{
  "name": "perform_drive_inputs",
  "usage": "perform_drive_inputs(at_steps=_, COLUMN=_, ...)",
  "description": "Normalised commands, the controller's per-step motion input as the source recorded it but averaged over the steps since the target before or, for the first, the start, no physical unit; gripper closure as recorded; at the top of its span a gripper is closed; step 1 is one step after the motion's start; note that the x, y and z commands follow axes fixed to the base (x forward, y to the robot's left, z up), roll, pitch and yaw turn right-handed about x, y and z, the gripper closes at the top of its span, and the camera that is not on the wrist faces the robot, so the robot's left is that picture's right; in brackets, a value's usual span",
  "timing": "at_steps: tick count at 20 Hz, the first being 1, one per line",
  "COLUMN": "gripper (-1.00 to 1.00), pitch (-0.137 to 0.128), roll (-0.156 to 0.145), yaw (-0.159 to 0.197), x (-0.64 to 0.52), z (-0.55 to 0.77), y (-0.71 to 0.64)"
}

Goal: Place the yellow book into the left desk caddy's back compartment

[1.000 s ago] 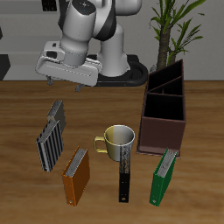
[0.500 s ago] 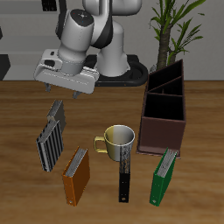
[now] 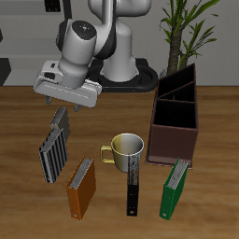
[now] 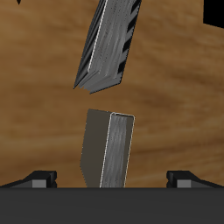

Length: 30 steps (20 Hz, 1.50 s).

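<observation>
The yellow book (image 3: 60,119) stands on its edge on the table, thin, with a grey striped page edge; it also shows in the wrist view (image 4: 107,149). My gripper (image 3: 63,105) is open and empty just above it, with the book between the two fingertips (image 4: 39,178) in the wrist view. The left desk caddy (image 3: 173,142) is a tall dark brown box across the table, beyond the mug. Its back compartment (image 3: 180,88), with the tallest slanted walls, is at the end nearest the plant.
A grey-and-black striped book (image 3: 53,150) stands close in front of the yellow book, also in the wrist view (image 4: 109,44). An orange-brown book (image 3: 81,187), a mug (image 3: 124,149), a black book (image 3: 133,183) and a green book (image 3: 173,188) stand nearer the front edge.
My gripper has come down and shifted toward the yellow book, from higher up near the robot's base. Nothing on the table has moved.
</observation>
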Motion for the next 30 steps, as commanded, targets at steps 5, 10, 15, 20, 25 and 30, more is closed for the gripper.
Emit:
perform_drive_inputs(at_steps=5, gripper=-1.00, pitch=-0.009, roll=0.048, yaw=-0.005, x=-0.08, z=-0.18, y=-0.17)
perform_drive_inputs(at_steps=10, gripper=-1.00, pitch=-0.033, roll=0.077, yaw=0.026, x=-0.10, z=-0.16, y=-0.08)
perform_drive_inputs(at_steps=15, gripper=-1.00, pitch=-0.022, roll=0.039, yaw=0.001, x=-0.06, z=-0.15, y=-0.07)
perform_drive_inputs(at_steps=20, gripper=-1.00, pitch=0.001, roll=0.004, yaw=-0.026, x=0.01, z=-0.16, y=-0.04)
perform_drive_inputs(at_steps=25, gripper=1.00, pitch=0.009, roll=0.010, yaw=-0.029, x=0.07, z=-0.27, y=0.05)
perform_drive_inputs(at_steps=30, gripper=1.00, pitch=0.010, roll=0.017, yaw=-0.046, x=0.07, z=-0.25, y=0.07)
